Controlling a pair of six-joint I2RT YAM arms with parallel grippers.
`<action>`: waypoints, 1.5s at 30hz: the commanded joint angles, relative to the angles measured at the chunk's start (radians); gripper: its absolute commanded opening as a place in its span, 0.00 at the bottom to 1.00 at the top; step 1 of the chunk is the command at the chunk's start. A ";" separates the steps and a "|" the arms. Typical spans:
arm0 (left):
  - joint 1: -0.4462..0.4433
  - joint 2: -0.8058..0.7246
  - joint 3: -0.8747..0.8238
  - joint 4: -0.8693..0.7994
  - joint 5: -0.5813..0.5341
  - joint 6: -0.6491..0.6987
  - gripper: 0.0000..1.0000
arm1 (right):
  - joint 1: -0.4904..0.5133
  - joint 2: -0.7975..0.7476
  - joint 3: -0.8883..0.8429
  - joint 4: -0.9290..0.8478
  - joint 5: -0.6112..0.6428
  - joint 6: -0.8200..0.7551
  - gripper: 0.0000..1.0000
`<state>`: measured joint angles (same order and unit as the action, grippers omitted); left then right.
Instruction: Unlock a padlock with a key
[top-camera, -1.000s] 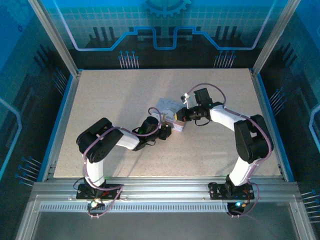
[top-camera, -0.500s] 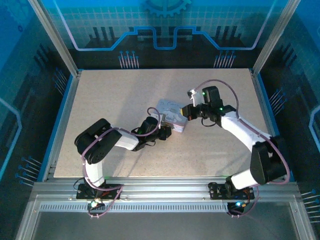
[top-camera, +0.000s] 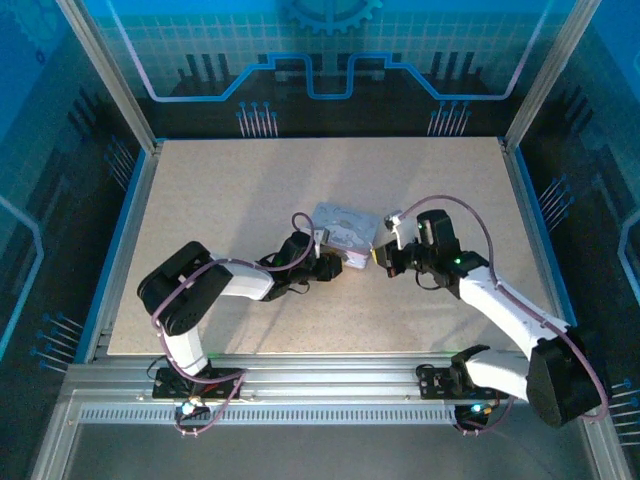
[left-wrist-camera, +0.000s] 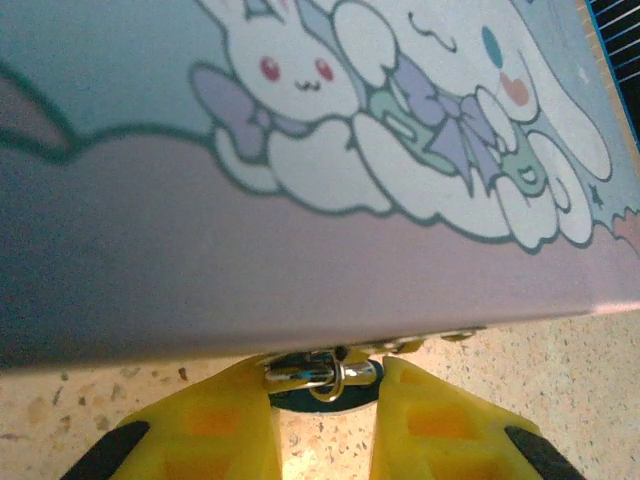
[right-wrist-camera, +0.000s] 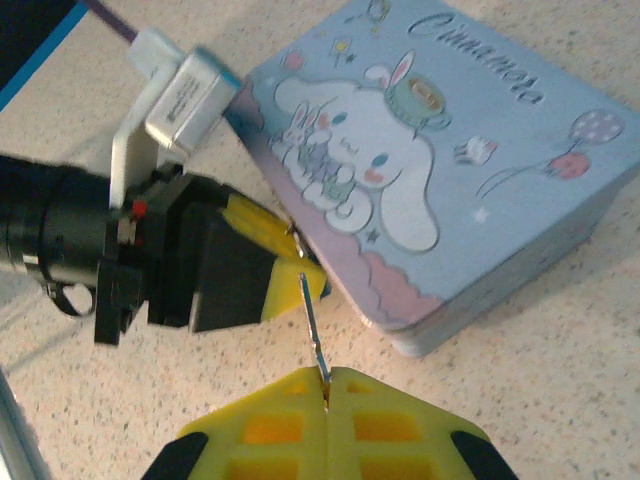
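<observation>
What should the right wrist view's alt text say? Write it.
The right gripper, shut on a thin metal key, points it toward the left gripper, whose yellow fingers sit at the edge of a lilac cartoon-printed tin on a speckled table.

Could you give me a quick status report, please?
Left gripper, jaws shut on padlock at tin edge. Right gripper, jaws shut on key, tip by left gripper. Tin tight against padlock.

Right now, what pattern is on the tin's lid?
Tin: cartoon rabbits on pale blue; right wrist view.
</observation>
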<state>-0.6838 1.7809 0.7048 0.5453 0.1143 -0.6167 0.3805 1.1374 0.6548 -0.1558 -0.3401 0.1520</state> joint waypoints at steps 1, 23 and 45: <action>-0.006 -0.059 0.030 -0.018 0.030 -0.029 0.17 | 0.033 -0.033 -0.056 0.059 0.011 -0.026 0.00; -0.006 -0.108 0.094 -0.168 0.112 -0.109 0.15 | 0.197 0.195 -0.128 0.252 0.135 -0.177 0.00; -0.012 -0.138 0.113 -0.226 0.114 -0.115 0.11 | 0.222 0.322 -0.078 0.356 0.202 -0.182 0.00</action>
<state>-0.6857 1.6814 0.7837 0.3134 0.2070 -0.7277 0.5846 1.4441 0.5518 0.1654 -0.1379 -0.0200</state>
